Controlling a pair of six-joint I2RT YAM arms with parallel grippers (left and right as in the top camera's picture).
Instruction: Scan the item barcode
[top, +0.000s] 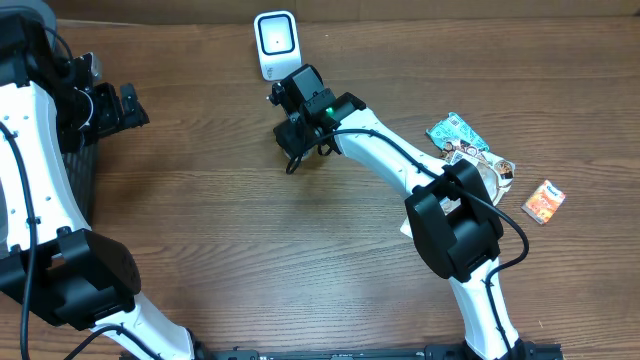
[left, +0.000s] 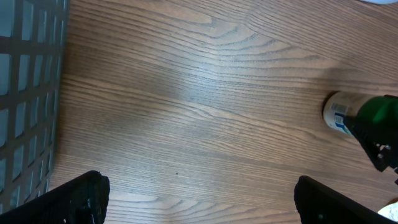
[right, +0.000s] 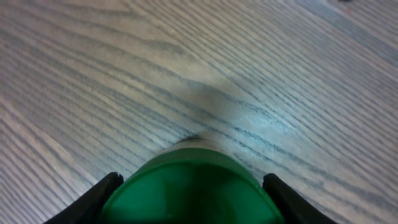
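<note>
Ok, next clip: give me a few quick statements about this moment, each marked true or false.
1. The left gripper is open and holds nothing. True.
2. The right gripper has the green bottle between its fingers. True.
3. The scanner stands at the near edge of the table, by the arm bases. False: it stands at the far edge, just beyond the right gripper.
4. The packets lie inside the basket. False: they lie on the table off to the right side, while the basket is at the left edge beside the left gripper.
</note>
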